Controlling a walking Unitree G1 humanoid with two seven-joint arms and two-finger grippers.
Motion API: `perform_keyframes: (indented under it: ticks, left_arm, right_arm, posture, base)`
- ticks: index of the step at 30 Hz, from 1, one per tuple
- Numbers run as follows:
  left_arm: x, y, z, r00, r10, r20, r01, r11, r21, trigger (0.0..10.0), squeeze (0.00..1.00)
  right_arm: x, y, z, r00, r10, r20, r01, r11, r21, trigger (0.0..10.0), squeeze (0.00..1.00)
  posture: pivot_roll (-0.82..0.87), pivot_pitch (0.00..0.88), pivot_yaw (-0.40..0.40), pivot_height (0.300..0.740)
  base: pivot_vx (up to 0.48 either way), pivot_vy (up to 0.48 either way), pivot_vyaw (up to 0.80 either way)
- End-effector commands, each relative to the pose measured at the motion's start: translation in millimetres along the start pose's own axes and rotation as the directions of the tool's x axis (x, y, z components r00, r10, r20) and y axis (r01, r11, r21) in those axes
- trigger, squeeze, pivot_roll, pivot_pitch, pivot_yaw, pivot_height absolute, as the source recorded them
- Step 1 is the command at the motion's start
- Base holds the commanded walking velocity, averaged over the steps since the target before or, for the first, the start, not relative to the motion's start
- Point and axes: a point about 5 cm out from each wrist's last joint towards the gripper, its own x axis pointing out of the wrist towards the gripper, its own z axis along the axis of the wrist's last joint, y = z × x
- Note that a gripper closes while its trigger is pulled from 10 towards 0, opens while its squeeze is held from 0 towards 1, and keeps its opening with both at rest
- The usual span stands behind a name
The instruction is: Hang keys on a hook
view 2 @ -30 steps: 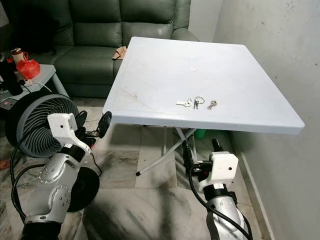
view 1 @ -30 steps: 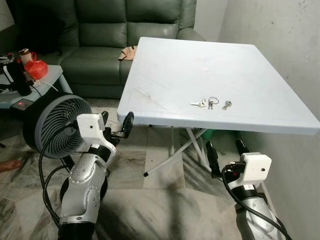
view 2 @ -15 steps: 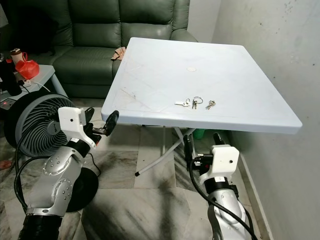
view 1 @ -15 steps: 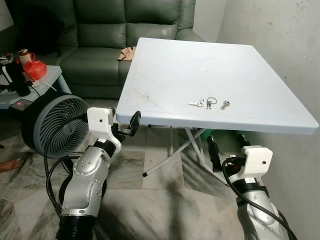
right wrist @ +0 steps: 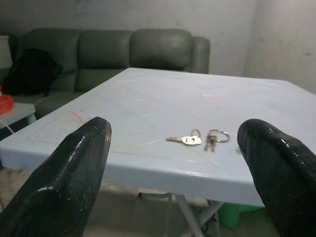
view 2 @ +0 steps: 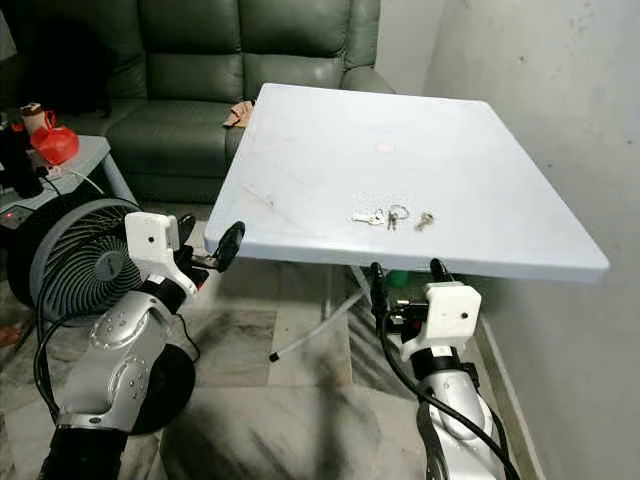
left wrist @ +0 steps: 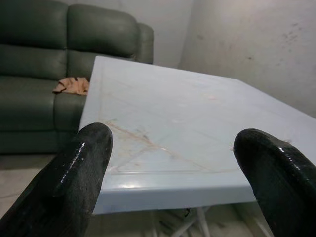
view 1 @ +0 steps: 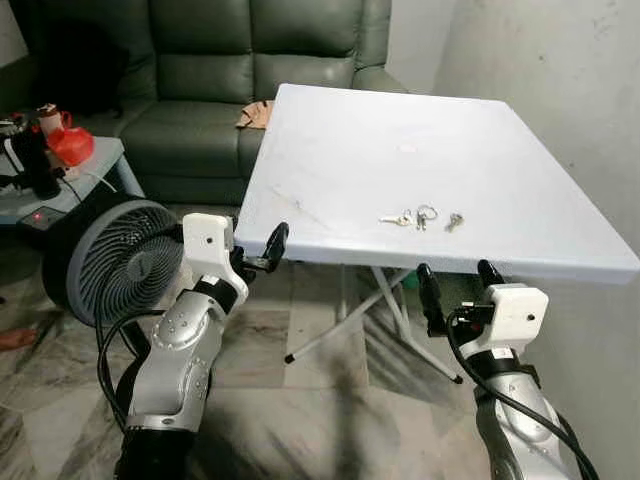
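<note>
Ahead, from the head views, keys lie in a loose row along the near edge of a white table, its long axis running left to right. Right gripper hangs in front of that edge, above table height, open and empty. Left gripper waits open, empty, at the table's left corner.

From the right wrist, the keys lie flat, likely hard to pinch.

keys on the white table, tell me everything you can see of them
The small silvery metal keys lie flat on the white plastic folding table, toward the middle of its near edge. They form a short row of three bits: a key with a pale head, a thin wire ring with a key or two on it, and a smaller key lying apart. Nothing touches them but the tabletop. The right claw hangs open above table height in front of them.
</note>
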Motion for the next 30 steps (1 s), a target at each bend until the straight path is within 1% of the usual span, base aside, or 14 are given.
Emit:
perform_keyframes:
  ticks: [1, 26, 30]
  left_arm:
    - [1.3, -0.4, -0.1, 1.000, -0.001, -0.008, 0.001, 1.000, 0.010, 10.0, 0.00]
    - [1.4, -3.2, 0.2, 1.000, -0.009, -0.006, 0.009, 1.000, 0.008, 10.0, 0.00]
    - [1.6, -3.1, 0.4, 1.000, 0.000, -0.008, 0.001, 1.000, 0.023, 10.0, 0.00]
  right_arm:
    - [3.0, 1.6, 4.6, 1.000, 0.014, 0.014, -0.013, 1.000, -0.005, 10.0, 0.00]
    - [2.0, 5.6, 3.1, 0.999, 0.037, 0.003, -0.037, 0.999, -0.001, 10.0, 0.00]
    - [1.9, 6.5, 2.7, 0.999, 0.043, 0.001, -0.043, 0.999, -0.001, 10.0, 0.00]
  posture:
    - [-0.11, 0.033, -0.036, 0.740]
    - [-0.11, 0.035, -0.039, 0.740]
    - [-0.11, 0.032, -0.040, 0.740]
  base:
    - [0.431, 0.000, 0.00]
    - [0.431, 0.000, 0.00]
    - [0.000, 0.000, 0.00]
